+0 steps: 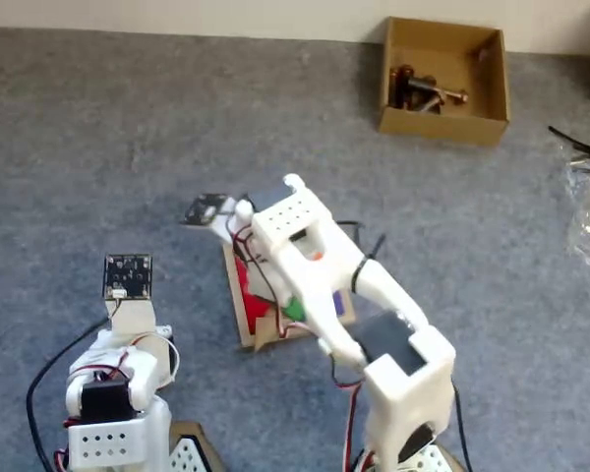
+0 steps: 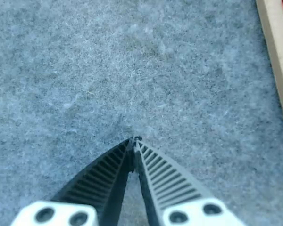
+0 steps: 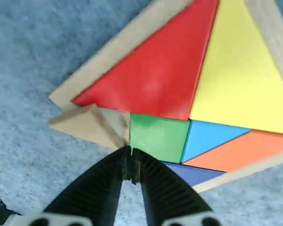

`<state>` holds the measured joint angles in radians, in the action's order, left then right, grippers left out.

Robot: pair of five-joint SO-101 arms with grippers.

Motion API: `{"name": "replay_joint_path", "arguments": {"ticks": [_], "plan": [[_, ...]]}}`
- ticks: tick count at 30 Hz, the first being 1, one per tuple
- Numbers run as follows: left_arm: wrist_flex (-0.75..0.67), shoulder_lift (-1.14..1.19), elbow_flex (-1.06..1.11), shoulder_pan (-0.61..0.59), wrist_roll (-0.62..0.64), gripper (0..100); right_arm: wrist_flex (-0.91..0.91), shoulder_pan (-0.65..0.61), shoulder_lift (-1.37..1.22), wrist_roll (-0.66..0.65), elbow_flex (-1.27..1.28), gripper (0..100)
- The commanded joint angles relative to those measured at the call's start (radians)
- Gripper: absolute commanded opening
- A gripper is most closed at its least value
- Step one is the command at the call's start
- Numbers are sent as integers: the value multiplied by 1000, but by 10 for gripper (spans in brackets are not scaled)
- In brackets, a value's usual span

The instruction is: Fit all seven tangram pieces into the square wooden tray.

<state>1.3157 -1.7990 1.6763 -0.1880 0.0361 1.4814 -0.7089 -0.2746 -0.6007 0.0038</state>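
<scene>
— What am I seeing off the right wrist?

— You're seeing the right gripper (image 3: 131,169) showing at the frame's edge. Its black fingers (image 3: 96,190) are pressing together, and the tips are sitting near mid-frame, just beside a corner of the green square (image 3: 158,136).

— And the tray?

— The wooden tray (image 3: 122,40) is lying on grey carpet (image 3: 37,56) and running off the frame's edge. A red triangle (image 3: 155,75) and a yellow triangle (image 3: 236,70) are lying in it, touching along one side. The green square, a blue piece (image 3: 207,136), an orange piece (image 3: 240,147) and a purple piece (image 3: 193,173) are filling in beside them. A tan triangle (image 3: 85,123) is sitting at the tray's corner next to the green square, one point poking out over the carpet. You're not getting enough to tell whether it's lying flat.
</scene>
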Motion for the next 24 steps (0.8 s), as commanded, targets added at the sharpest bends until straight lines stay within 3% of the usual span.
{"name": "replay_joint_path", "arguments": {"ticks": [1,24], "plan": [[8,7,21,-8,2,5,2,-58,102,-5,16,5],[8,7,21,-8,2,5,-64,-223,101,-6,93,5]]}}
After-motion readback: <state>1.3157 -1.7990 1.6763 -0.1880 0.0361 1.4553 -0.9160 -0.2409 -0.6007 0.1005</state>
